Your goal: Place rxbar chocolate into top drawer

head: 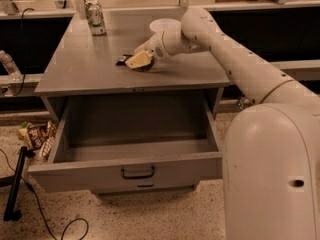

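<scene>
Gripper (pixel 136 61) sits at the rxbar chocolate (pixel 123 60) on the cabinet top (pixel 85 66) (whether it grips cannot be told), with the top drawer (pixel 125 171) open below.

One can (pixel 95 18), one drawer (pixel 125 171), gripper (pixel 137 61) at bar (pixel 123 60)

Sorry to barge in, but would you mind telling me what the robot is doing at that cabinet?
The robot's arm is stretched over the grey cabinet top, with its end effector down at a dark snack bar lying there. I can't tell whether it has a grip on the bar. The top drawer below is pulled wide open and looks empty, so the bar is not in it yet. A drink can stands near the back left corner of the top.
</scene>
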`<action>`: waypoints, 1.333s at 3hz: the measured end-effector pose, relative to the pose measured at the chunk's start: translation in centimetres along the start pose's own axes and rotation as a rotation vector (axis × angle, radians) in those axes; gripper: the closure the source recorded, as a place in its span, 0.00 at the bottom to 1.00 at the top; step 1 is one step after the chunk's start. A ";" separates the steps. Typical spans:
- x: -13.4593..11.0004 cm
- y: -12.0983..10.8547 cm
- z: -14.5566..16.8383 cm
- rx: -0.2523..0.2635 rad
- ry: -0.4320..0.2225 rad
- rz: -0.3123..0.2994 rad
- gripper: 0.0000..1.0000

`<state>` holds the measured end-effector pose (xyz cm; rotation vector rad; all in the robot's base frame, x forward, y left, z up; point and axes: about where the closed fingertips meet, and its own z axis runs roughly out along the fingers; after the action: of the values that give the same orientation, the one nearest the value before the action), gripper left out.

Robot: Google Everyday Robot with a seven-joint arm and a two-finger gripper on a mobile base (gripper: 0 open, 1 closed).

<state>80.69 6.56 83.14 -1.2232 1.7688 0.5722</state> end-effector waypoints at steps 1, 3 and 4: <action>0.0 0.2 0.0 -0.011 -0.005 0.005 0.80; -1.9 2.9 -3.8 -0.078 -0.082 0.014 1.00; -3.5 8.2 -11.6 -0.145 -0.142 0.017 1.00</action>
<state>69.04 2.82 91.09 -1.2347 1.6436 0.7896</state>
